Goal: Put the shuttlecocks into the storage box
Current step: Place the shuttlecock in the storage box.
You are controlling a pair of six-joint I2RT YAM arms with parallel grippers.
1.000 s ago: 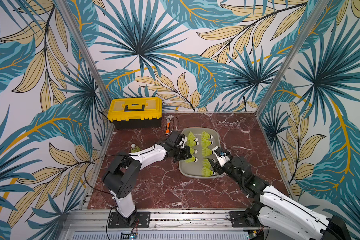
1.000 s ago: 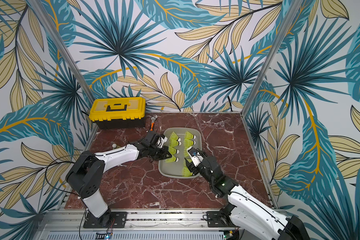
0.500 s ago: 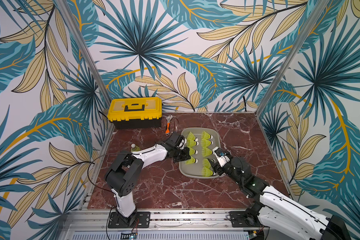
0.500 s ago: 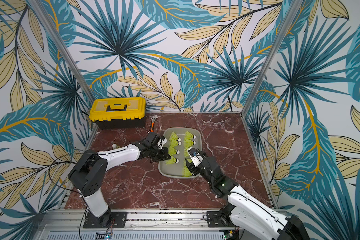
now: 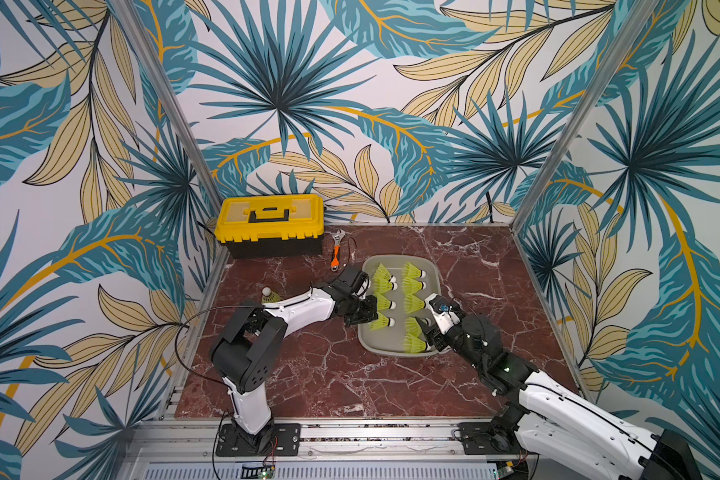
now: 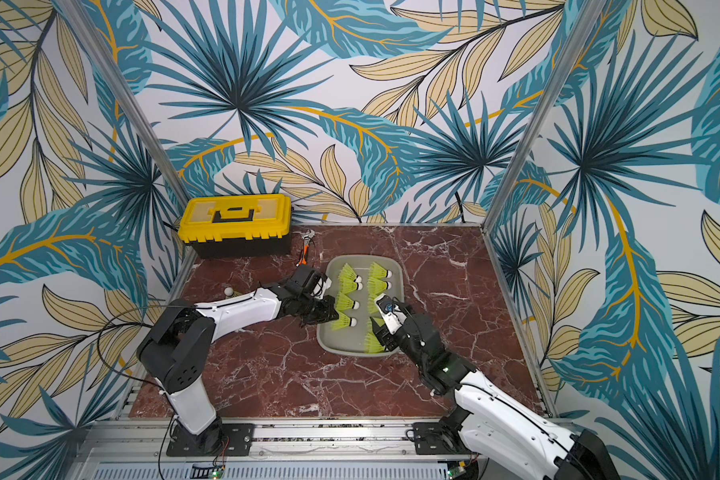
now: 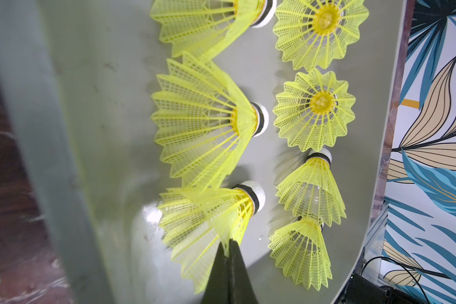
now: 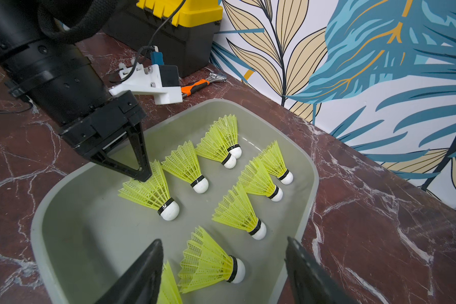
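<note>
The grey storage box (image 5: 364, 338) (image 6: 324, 338) lies on the marble table and holds several neon yellow shuttlecocks in two rows. My left gripper (image 5: 370, 316) (image 7: 228, 240) (image 8: 144, 179) is shut on the skirt edge of one shuttlecock (image 5: 382, 322) (image 7: 208, 210) (image 8: 153, 192), whose white tip rests on the box floor. My right gripper (image 5: 428, 337) (image 8: 221, 240) stands open over the near end of the box, with a shuttlecock (image 8: 211, 260) lying between its fingers, untouched. One more shuttlecock (image 5: 268, 295) (image 6: 229, 292) stands on the table at the far left, behind my left arm.
A yellow-lidded black toolbox (image 5: 273, 222) (image 8: 184, 15) sits at the back left corner. An orange-handled wrench (image 5: 336, 251) (image 8: 196, 85) lies between it and the box. Patterned walls close in the table on three sides.
My left arm's elbow has shifted slightly. Both grippers keep their place and state.
</note>
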